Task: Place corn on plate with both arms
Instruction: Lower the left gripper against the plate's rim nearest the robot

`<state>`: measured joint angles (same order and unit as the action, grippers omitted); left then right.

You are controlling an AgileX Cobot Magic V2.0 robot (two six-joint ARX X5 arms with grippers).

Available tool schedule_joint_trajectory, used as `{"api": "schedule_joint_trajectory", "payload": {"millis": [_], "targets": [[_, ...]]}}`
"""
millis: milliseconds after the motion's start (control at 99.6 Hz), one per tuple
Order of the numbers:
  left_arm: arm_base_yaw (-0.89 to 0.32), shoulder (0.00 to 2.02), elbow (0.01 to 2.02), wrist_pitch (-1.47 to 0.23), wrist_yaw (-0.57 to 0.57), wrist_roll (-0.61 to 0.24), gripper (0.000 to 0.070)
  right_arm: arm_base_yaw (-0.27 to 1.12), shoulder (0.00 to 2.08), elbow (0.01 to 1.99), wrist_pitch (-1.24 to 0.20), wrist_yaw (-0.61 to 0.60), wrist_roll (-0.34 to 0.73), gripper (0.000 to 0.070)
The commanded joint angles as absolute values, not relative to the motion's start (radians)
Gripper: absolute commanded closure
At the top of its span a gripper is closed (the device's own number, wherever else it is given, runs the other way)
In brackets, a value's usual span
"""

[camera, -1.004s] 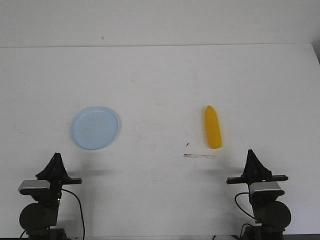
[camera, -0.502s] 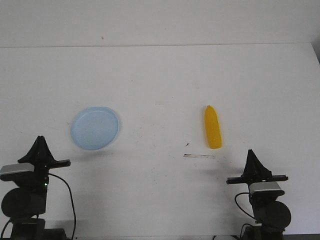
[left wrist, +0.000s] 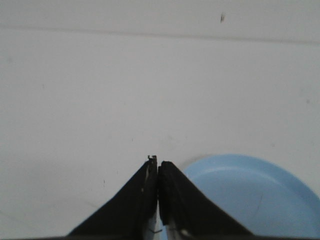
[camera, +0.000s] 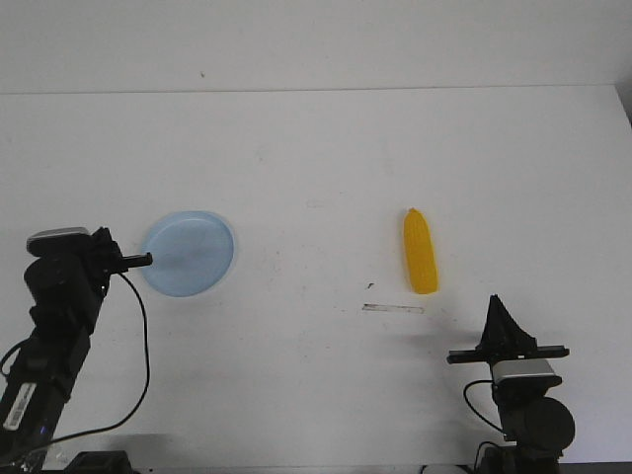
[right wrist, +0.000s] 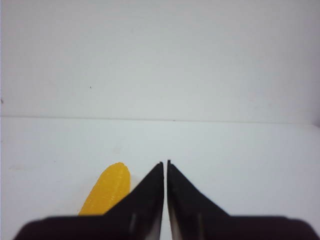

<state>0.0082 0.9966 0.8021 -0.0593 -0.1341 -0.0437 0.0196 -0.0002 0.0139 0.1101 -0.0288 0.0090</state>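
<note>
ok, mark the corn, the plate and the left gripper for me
corn (camera: 420, 252), front view, middle of the cob.
plate (camera: 188, 253), front view, bare centre of the dish.
left gripper (left wrist: 158, 167), left wrist view, tips of the closed fingers, beside the plate's rim.

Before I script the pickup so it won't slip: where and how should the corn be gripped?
Probably across the thick middle of the corn, coming from above. It lies flat on the table, lengthwise away from the robot, its tapered tip at the far end. The right tool, nearest, is shut and must open first.
</note>
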Motion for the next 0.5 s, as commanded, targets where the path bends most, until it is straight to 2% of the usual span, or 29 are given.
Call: {"api": "schedule_joint_trajectory", "payload": {"millis": [0, 110, 221, 321, 402, 492], "targets": [[0.018, 1.06, 0.854, -0.131, -0.138, -0.046, 0.0699, 0.021, 0.001, 0.013, 0.122, -0.026, 0.025, 0.0685], [0.064, 1.161, 0.942, -0.294, -0.128, -0.07, 0.0699, 0.021, 0.001, 0.013, 0.122, -0.026, 0.025, 0.0685], [0.128, 1.241, 1.013, -0.414, -0.059, -0.199, 0.0699, 0.021, 0.001, 0.013, 0.122, -0.026, 0.025, 0.0685], [0.204, 1.302, 1.058, -0.486, 0.08, -0.306, 0.0699, 0.021, 0.001, 0.013, 0.122, -0.026, 0.025, 0.0685], [0.26, 1.349, 1.071, -0.5, 0.222, -0.342, 0.0699, 0.021, 0.001, 0.013, 0.122, -0.026, 0.025, 0.0685], [0.299, 1.393, 1.071, -0.501, 0.332, -0.368, 0.0698, 0.021, 0.001, 0.013, 0.122, -0.026, 0.025, 0.0685]]}}
